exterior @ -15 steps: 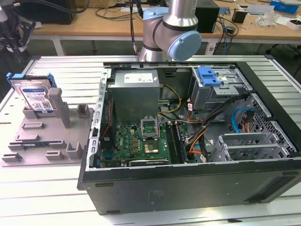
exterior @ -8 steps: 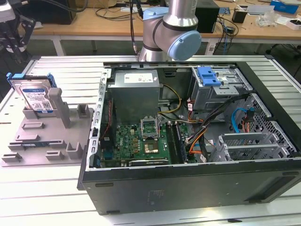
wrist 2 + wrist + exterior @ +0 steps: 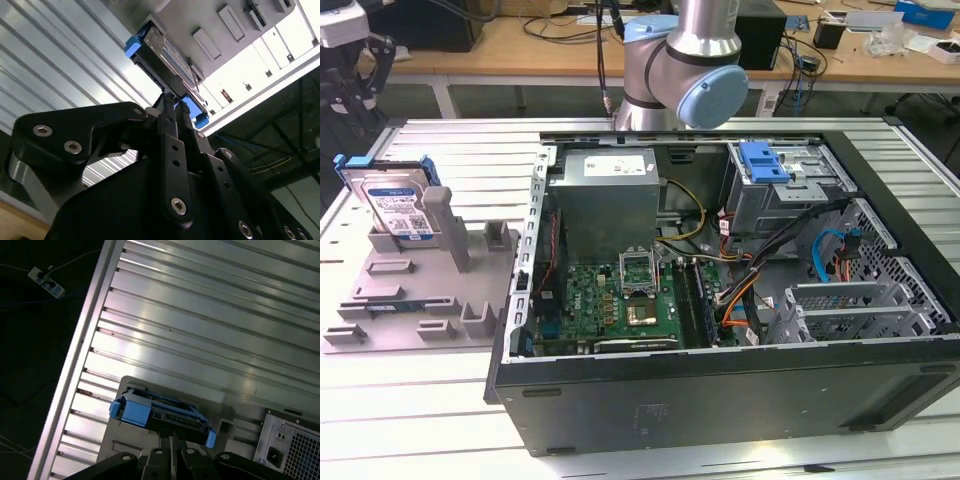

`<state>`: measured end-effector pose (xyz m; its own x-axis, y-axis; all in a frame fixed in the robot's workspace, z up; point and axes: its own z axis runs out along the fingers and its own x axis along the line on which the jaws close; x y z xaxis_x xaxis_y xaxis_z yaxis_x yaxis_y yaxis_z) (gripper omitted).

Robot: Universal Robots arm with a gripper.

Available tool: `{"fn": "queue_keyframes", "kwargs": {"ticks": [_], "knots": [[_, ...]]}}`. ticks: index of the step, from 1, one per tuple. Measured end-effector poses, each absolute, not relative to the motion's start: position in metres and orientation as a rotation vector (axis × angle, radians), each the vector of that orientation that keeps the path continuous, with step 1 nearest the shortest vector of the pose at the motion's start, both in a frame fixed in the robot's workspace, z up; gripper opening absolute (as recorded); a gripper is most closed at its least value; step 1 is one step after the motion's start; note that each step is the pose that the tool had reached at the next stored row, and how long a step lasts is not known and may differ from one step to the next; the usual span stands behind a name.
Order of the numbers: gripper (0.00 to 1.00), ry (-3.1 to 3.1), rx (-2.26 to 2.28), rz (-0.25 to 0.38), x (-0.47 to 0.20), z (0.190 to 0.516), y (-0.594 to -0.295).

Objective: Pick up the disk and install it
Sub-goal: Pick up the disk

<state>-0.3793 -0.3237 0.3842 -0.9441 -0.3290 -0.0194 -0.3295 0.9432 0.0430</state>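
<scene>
1. Setting: a ribbed aluminium counter carries a grey plastic fixture with upright posts. Beside it, toward the exterior view's right, lies an open black computer case.
2. Task item: the disk, a flat silver metal drive with a white-and-blue label in a blue plastic bracket, leans in the fixture against a post. It is not yet lifted.
3. Tool: in the exterior view the black tool hangs above and behind the disk, apart from it. In both wrist views its fingers are drawn together at the tip and hold nothing, and the tool points at the disk's edge.
4. Step in hand, as judged: approach for the pick.
5. Recommendation: spread the fingers wider than the disk's thickness before descending. Align them square to the upper edge, clear of the post, and grip the body centrally so it cannot tilt.
</scene>
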Motion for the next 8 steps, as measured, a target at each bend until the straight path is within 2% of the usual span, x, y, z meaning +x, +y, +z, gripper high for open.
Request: {"fn": "queue_keyframes", "kwargs": {"ticks": [2, 3, 8], "knots": [[0.29, 3.07, -0.61, 0.072, -0.3793, 0.3838, -0.3237], [0.42, 3.06, -0.665, 0.072, -0.3793, 0.3836, -0.3237], [0.43, 3.02, -0.839, 0.073, -0.3793, 0.3828, -0.3237]]}}
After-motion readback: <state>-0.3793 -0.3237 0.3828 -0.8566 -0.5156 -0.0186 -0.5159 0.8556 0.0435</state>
